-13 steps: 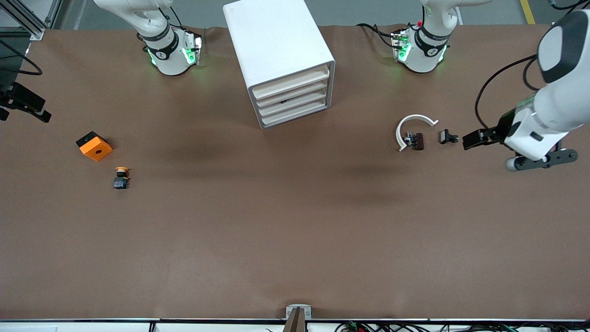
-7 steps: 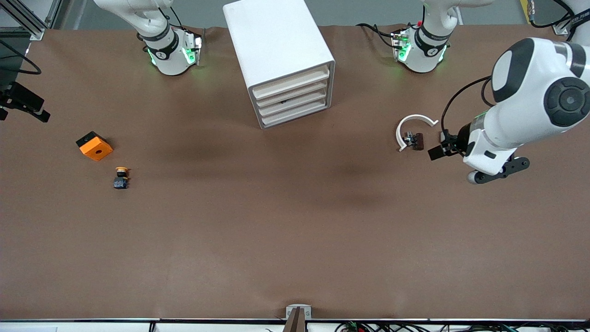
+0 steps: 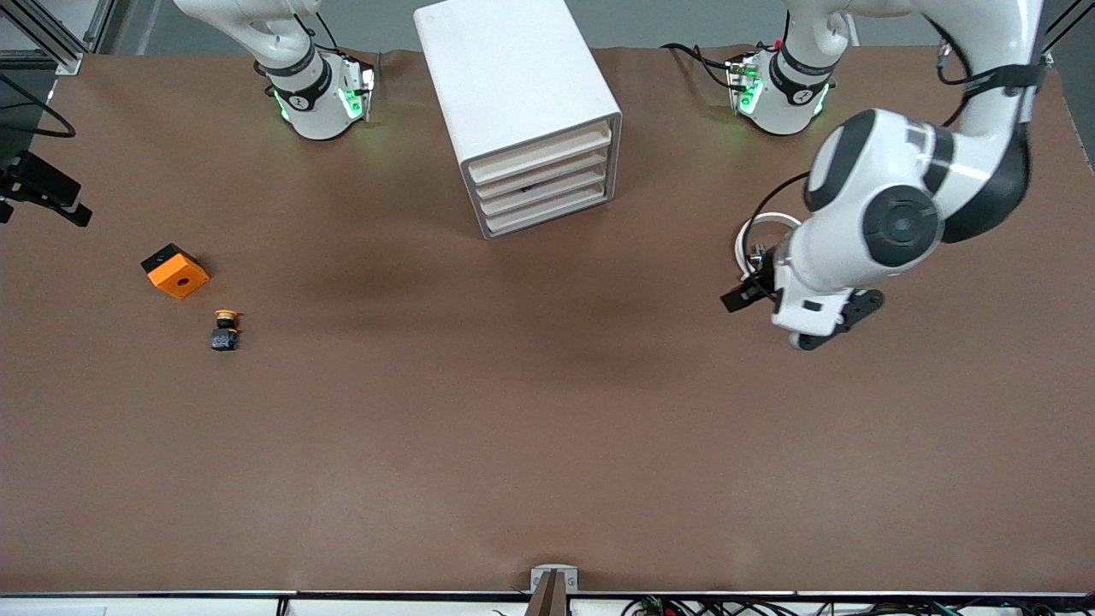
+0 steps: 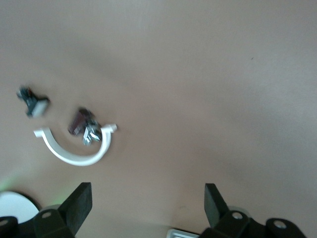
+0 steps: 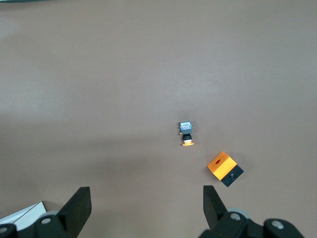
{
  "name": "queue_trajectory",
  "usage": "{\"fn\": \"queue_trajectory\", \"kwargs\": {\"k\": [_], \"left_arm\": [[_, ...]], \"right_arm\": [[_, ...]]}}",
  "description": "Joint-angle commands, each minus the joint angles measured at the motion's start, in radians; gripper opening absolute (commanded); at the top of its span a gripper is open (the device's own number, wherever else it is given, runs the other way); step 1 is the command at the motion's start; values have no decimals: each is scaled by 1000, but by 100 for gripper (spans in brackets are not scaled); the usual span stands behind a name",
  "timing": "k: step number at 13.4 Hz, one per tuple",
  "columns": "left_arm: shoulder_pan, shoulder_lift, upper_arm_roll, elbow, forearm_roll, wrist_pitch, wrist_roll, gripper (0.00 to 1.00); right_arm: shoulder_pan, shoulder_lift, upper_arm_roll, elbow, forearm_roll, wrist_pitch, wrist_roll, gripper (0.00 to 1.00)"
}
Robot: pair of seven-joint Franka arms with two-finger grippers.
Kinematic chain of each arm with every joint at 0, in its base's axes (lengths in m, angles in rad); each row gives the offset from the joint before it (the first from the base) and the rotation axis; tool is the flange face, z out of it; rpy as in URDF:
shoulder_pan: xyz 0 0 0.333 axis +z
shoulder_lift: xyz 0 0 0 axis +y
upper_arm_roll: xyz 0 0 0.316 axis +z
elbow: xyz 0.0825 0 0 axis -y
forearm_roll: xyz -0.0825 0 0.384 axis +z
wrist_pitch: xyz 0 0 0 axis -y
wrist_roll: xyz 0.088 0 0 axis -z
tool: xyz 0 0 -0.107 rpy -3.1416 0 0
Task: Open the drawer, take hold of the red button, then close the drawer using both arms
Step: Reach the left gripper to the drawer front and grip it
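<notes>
Brown counter [image 3: 547,428], white plastic drawer cabinet [image 3: 513,85] shut at twelve o'clock; the red-capped push-button lies beside the white curved piece, likely light, rigid, best pinched across its body; left tool [image 4: 147,206] at three o'clock, right tool [image 5: 143,208] at nine, both gaping.

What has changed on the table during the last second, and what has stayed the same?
The left arm swung in from its end of the table toward the middle; the left gripper, open and empty, is now over the white curved piece and the small dark parts. Nothing was grasped or released. The drawer cabinet is shut as before; the orange cube, the yellow-capped button and the right gripper have not moved.
</notes>
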Motion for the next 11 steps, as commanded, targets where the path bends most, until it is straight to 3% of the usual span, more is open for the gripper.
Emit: {"fn": "queue_trajectory", "kwargs": {"k": [1, 6, 11], "left_arm": [[-66, 67, 1, 56, -3, -3, -256, 100], [-184, 247, -1, 156, -12, -3, -744, 100], [-287, 402, -1, 220, -115, 28, -1080, 100]], "right_arm": [[1, 13, 1, 27, -13, -18, 1, 100], [17, 22, 5, 27, -15, -18, 1, 100], [59, 45, 5, 25, -15, -10, 9, 100]]}}
